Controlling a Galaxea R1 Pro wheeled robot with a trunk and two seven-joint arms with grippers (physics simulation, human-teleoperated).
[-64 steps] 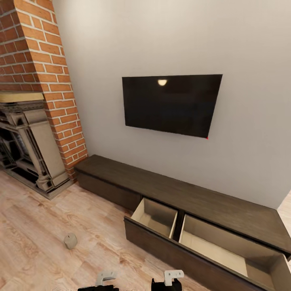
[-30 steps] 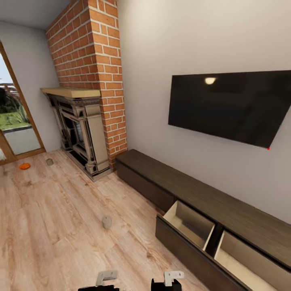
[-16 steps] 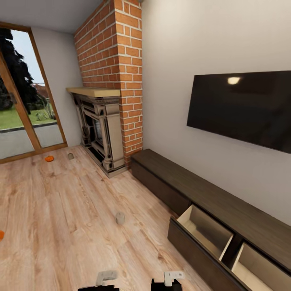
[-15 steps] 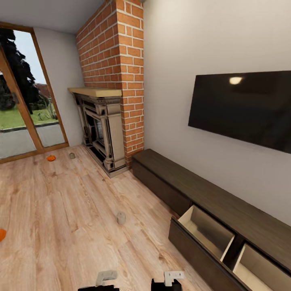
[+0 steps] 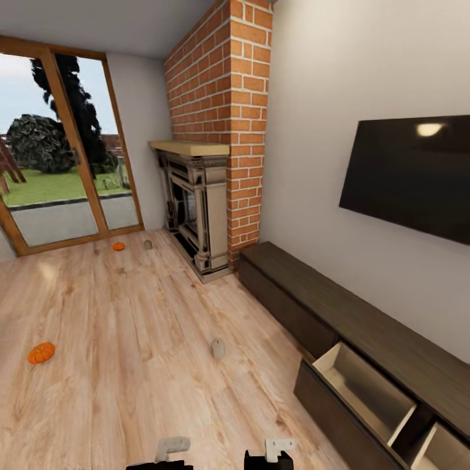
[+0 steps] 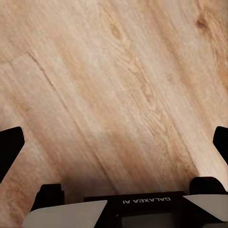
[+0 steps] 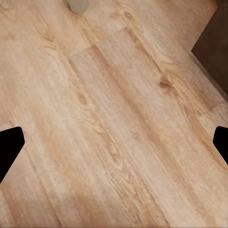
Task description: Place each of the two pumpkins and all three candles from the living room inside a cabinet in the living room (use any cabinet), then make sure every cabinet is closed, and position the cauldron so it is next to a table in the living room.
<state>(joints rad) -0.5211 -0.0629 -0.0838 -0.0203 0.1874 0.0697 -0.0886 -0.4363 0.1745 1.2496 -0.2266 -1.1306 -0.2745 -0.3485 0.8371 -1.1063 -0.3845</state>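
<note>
The robot is judged to be in transit across the floor (image 5: 130,339), surveying for items; nothing has been collected at this moment. Two pumpkins are seen on the floor in the head view: the near pumpkin (image 5: 41,352) toward the left, and the far pumpkin (image 5: 118,246) close to the glass door (image 5: 59,150). Just beside the far pumpkin a small far candle (image 5: 148,245) is noted. The near candle (image 5: 217,348) stands on open floor, between the robot and the fireplace (image 5: 196,209). The cabinet (image 5: 313,307) runs along the wall under the television (image 5: 411,176), with its drawer (image 5: 362,391) pulled out and its pale interior exposed.

The left tool (image 6: 114,152) is spread wide over bare boards, nothing held. The right tool (image 7: 114,142) is likewise released and empty.

In the right wrist view the near candle (image 7: 78,4) appears at the frame edge, and a dark corner of the cabinet (image 7: 213,33) is also caught; the left wrist view offers neither. The pumpkins are recorded by the head view alone.

Next move, as judged: the base is to be brought closer to the near candle, then the right arm lowered over it.
</note>
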